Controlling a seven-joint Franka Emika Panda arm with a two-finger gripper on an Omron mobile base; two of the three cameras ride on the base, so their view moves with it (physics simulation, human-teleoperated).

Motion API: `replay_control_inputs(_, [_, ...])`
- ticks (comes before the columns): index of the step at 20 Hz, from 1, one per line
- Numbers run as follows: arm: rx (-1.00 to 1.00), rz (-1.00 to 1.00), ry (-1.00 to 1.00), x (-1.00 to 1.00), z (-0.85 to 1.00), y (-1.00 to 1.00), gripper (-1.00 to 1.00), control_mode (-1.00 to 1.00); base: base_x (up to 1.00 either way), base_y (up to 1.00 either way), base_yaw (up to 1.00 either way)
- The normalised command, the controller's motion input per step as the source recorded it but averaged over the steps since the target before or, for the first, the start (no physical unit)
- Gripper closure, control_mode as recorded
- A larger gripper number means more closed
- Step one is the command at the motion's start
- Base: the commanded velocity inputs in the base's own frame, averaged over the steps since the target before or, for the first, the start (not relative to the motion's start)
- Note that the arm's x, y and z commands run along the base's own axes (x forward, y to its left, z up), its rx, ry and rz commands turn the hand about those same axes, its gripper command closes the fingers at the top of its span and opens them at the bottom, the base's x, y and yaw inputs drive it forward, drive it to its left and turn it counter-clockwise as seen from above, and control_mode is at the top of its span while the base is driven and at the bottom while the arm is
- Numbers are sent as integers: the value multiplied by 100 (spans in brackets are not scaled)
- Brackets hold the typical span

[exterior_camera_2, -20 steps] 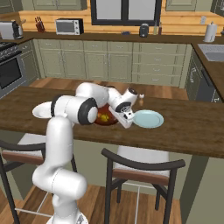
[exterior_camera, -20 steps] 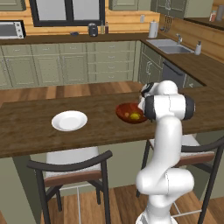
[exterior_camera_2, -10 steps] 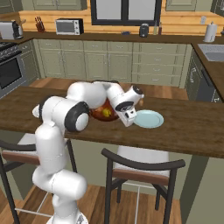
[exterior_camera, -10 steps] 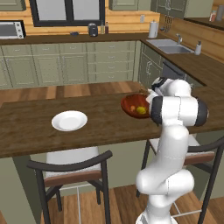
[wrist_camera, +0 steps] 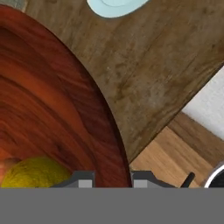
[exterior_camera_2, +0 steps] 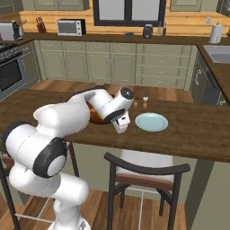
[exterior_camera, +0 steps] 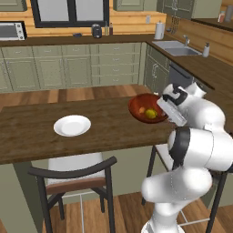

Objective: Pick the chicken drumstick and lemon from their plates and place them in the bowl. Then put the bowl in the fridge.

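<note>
Lifted off the counter, glossy reddish-brown bowl (exterior_camera: 146, 108) holds lemon (exterior_camera: 151, 113).

A dark wooden counter (exterior_camera: 32, 132) runs across a rendered kitchen, with dark-framed chairs (exterior_camera: 77, 182) tucked beneath it on a warm plank floor (exterior_camera: 68, 94). Green-grey cabinets (exterior_camera_2: 112, 60) line the far wall beneath a wood worktop carrying a microwave (exterior_camera_2: 71, 27), a toaster (exterior_camera_2: 9, 31) and a knife block (exterior_camera_2: 40, 24), below a dark-framed window (exterior_camera_2: 130, 10) set in timber panelling. A stove (exterior_camera_2: 9, 72) stands at the left in the right base view, and a sink (exterior_camera: 177, 48) with a paper towel roll (exterior_camera: 159, 31) sits on the right-hand run in the left base view.
</note>
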Motion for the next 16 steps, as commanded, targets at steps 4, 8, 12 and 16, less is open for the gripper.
replay_control_inputs(4, [0,-24,0,-83,51,49,100,-100,0,0,0])
replay_control_inputs(8, [0,-7,-3,-73,23,45,100,-100,0,0,0])
replay_control_inputs(12, [0,-7,-3,-89,15,21,100,-100,0,0,0])
replay_control_inputs(16, [0,-2,-15,-99,7,16,100,-100,0,0,0])
